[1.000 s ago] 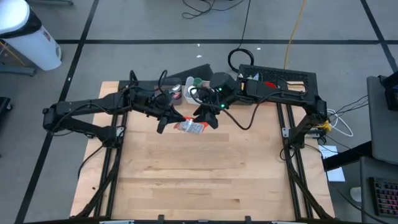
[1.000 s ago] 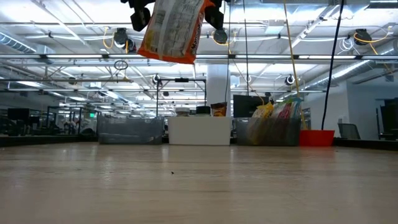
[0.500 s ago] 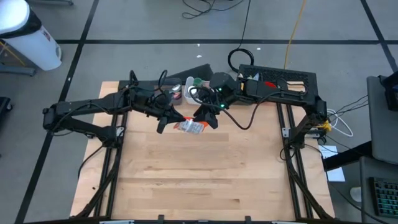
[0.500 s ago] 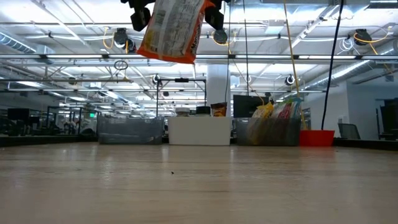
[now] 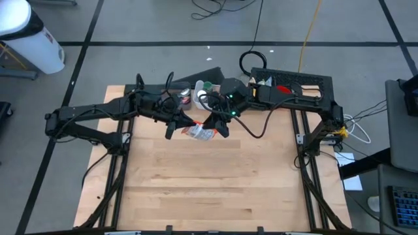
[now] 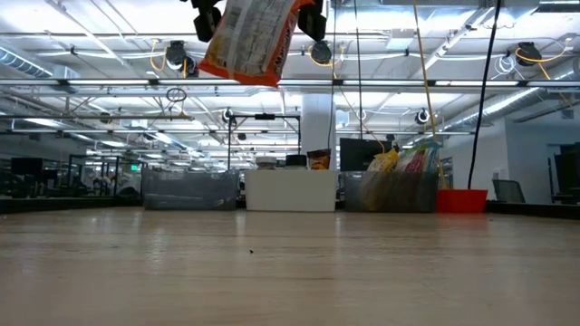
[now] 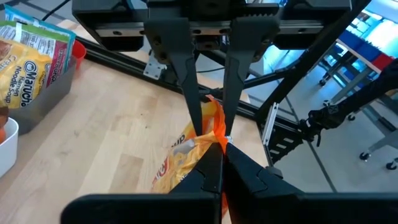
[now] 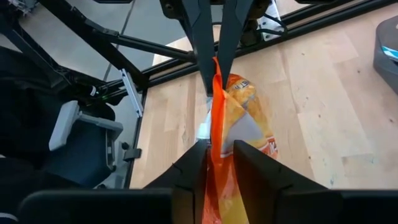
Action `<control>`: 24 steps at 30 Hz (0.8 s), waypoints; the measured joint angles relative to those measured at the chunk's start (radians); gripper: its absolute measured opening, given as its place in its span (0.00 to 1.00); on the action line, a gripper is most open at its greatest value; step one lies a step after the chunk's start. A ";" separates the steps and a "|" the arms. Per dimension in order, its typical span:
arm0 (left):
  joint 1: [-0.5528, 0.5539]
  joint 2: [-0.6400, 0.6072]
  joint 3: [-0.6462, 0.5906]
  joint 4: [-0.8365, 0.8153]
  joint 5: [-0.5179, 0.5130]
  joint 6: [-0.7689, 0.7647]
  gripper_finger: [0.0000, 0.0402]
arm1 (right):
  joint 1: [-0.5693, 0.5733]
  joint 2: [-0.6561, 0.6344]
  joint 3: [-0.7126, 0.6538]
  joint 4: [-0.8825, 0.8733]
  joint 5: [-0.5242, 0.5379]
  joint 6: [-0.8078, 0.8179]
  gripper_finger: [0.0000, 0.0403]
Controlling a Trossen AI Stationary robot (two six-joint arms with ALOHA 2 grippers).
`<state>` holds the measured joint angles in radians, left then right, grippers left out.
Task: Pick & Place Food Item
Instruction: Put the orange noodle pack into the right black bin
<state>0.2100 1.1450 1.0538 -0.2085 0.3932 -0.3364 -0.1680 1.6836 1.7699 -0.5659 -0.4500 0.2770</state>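
An orange snack bag (image 5: 199, 133) hangs high above the wooden table (image 5: 215, 189), between my two grippers. In the low view the bag (image 6: 249, 41) shows at the top, far above the tabletop. My left gripper (image 7: 221, 158) comes from the table's left and is shut on the bag's top edge. My right gripper (image 8: 221, 158) faces it from the table's right, nearly shut. Its fingers (image 7: 193, 93) stand on either side of that same top edge, with a gap still showing beside the orange strip (image 8: 216, 143). My left gripper pinches the bag's orange top edge (image 7: 217, 127) between its two fingers, at the end toward the table's left. The fingers come nearly level from the left, tipped slightly down. The bag hangs below the hold, tilted, clear of the table.
A grey bin with noodle-soup packets (image 7: 34, 56) and a white bowl (image 7: 5, 143) stand at the table's far edge behind the arms. A black tray (image 5: 297, 81) sits at the far right. Bare wood spreads across the table's near half.
The bag's lower edge has come up a little in the low view; both arms have kept their places.
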 joint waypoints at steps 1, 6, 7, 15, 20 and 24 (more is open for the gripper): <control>0.000 0.000 0.000 0.000 0.000 -0.004 0.01 | 0.000 0.000 0.000 0.000 0.000 0.002 0.17; -0.004 0.000 0.000 0.001 0.000 -0.013 0.01 | 0.000 0.000 0.000 0.007 0.001 0.000 0.04; -0.007 0.000 0.000 0.001 0.000 -0.013 0.01 | 0.000 0.000 0.000 0.017 0.001 -0.001 0.02; -0.008 -0.001 0.001 0.005 -0.001 -0.029 0.04 | 0.000 0.000 -0.001 0.101 0.004 0.071 0.00; 0.004 -0.001 0.001 0.042 0.000 -0.012 0.05 | 0.000 0.000 -0.001 0.078 0.003 0.092 0.00; 0.033 0.000 0.001 0.092 0.003 -0.007 0.05 | 0.005 -0.001 -0.001 0.059 0.005 0.096 0.00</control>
<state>0.2426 1.1454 1.0550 -0.1162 0.3967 -0.3434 -0.1631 1.6831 1.7691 -0.5069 -0.4447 0.3733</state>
